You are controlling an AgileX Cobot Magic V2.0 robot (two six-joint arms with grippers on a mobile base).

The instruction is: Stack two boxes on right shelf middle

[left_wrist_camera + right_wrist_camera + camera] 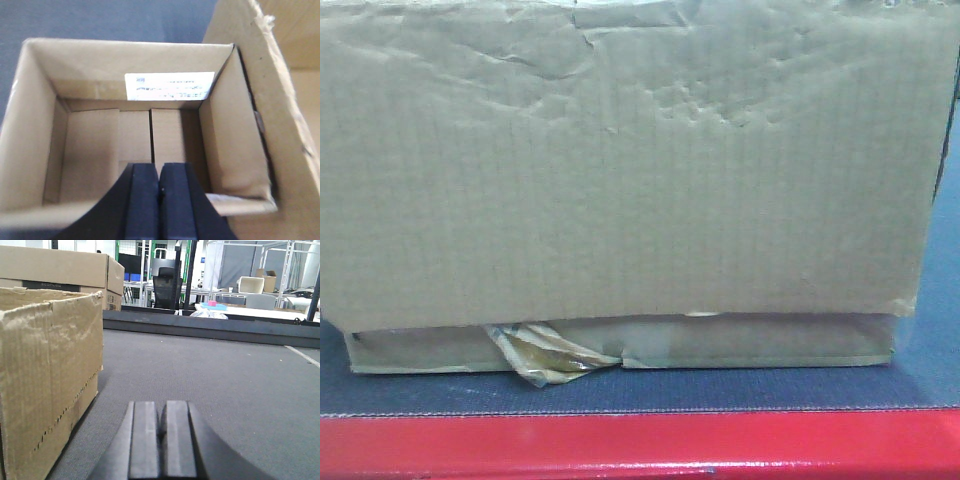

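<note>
In the front view a flap fills nearly the whole frame and hangs down over the front of a box (750,345). The box shows only as a thin band along the lower part of the frame, with its crumpled tape strip (545,355) hanging out at lower left. The box rests on a dark grey platform (720,392) above a red beam (640,445) at the bottom edge, and the pair is not stacked: two open boxes stand side by side. The red beam is part of a steel shelf, but I cannot tell whether this is the place asked for. The left claw (160,200) hangs at the bottom centre of its view, fingers pressed together with nothing between them. It looks straight down into an open carton, which has a white label (169,86) on the far inner wall and a flap (260,65) standing up at the right. That spot suits pushing or steadying from inside more than gripping. The right claw (161,440) is likewise closed and empty, held low over the grey floor (225,385) just beside a ragged-topped box wall at the left of its frame. This probably keeps it clear of the load. A second carton (55,267) stands beyond at upper left.
</note>
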